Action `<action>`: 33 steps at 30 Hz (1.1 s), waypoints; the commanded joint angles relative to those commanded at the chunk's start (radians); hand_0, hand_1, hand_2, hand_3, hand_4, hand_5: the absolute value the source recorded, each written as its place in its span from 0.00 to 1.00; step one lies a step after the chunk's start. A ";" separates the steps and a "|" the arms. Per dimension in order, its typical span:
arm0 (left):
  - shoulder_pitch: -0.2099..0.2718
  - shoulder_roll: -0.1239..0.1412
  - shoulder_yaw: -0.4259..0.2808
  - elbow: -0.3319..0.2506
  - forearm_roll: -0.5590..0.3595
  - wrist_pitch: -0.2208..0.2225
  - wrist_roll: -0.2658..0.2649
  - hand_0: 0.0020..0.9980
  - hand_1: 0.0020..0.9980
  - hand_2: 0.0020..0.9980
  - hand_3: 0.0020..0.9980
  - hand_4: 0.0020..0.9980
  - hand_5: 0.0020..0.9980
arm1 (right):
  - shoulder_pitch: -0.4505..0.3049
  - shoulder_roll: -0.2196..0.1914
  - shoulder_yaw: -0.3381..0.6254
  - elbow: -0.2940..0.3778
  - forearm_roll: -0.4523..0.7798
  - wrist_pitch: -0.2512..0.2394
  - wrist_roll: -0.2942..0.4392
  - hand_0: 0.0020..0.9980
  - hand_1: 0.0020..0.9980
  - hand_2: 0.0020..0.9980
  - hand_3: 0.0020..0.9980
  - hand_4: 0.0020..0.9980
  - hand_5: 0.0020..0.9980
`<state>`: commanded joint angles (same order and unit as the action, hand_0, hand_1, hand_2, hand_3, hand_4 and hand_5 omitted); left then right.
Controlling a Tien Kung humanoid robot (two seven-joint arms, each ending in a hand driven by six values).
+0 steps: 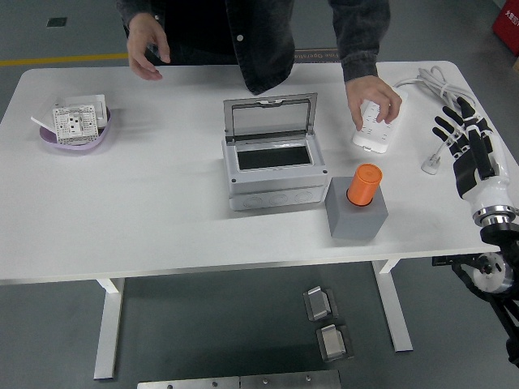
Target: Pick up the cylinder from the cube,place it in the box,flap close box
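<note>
Nothing of the task is done — the orange cylinder (364,185) is seated upright in the grey cube (357,212), just beside the box (274,173), whose lid is raised. The right hand (465,146) is held apart, fingers spread, nothing gripped.

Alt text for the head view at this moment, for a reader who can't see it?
An orange cylinder stands upright in a grey cube beside an open-lidded grey box on a white table. The robot's right hand hovers open at the right edge. A person's hand rests on a power strip.
</note>
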<state>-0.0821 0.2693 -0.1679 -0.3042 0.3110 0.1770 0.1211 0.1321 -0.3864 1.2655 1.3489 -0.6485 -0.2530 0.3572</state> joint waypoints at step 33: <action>0.001 -0.006 0.004 0.000 -0.003 -0.001 0.001 0.63 0.64 0.61 0.63 0.68 0.27 | 0.071 0.033 -0.156 -0.060 -0.168 -0.147 0.137 0.91 0.92 0.93 0.96 0.76 0.21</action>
<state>-0.0807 0.2633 -0.1640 -0.3040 0.3080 0.1758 0.1217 0.2028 -0.3536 1.1090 1.2889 -0.8161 -0.4002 0.4940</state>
